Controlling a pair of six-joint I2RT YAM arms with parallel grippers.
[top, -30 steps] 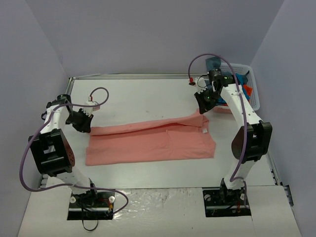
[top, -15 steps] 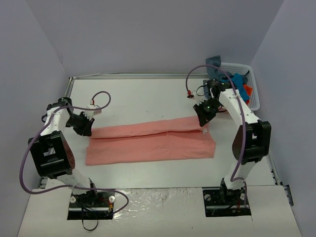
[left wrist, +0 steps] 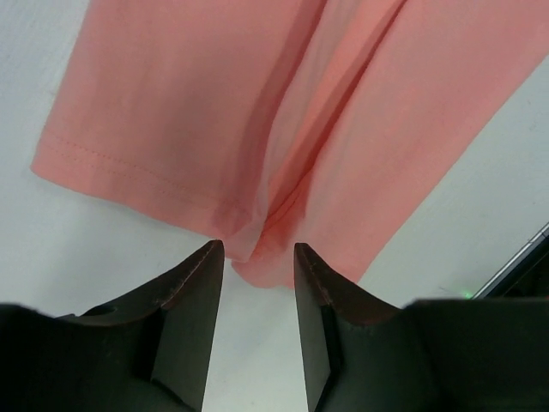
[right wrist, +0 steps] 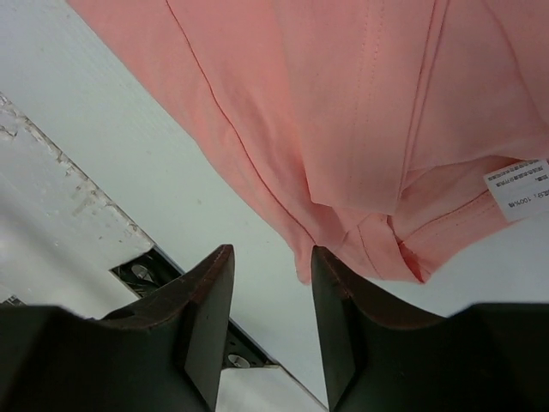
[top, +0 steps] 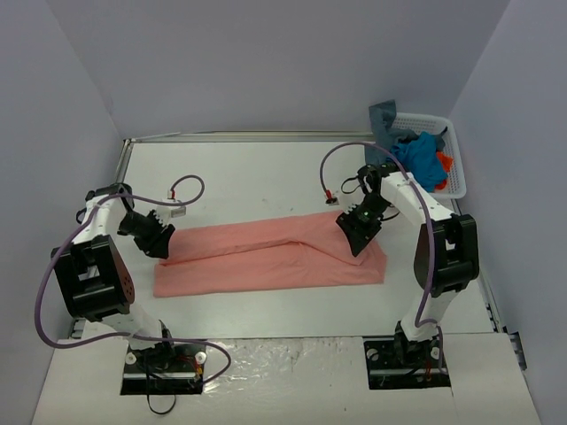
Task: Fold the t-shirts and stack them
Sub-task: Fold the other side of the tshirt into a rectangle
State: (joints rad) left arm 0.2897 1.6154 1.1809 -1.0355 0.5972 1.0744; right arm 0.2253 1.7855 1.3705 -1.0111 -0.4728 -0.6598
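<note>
A salmon-pink t-shirt (top: 266, 257) lies on the white table as a long band folded lengthwise. My left gripper (top: 162, 243) is at its left end. In the left wrist view its jaws (left wrist: 257, 257) stand open, and the folded edge of the shirt (left wrist: 300, 103) just reaches between the fingertips. My right gripper (top: 353, 237) is over the shirt's right end. In the right wrist view its jaws (right wrist: 272, 257) stand open, with a corner of the shirt (right wrist: 343, 103) beside the right finger and a white label (right wrist: 519, 189) showing.
A white lattice basket (top: 454, 168) stands at the back right. It holds a bright blue shirt (top: 423, 158) and an orange-red one (top: 443, 162), and a grey-blue one (top: 384, 115) hangs over its far corner. The table's metal edge (right wrist: 146, 266) runs near my right gripper.
Both grippers moved toward the near edge, bringing the shirt's far edge over its near part. The raised right end came down and the shirt now lies as a band about as wide as before.
</note>
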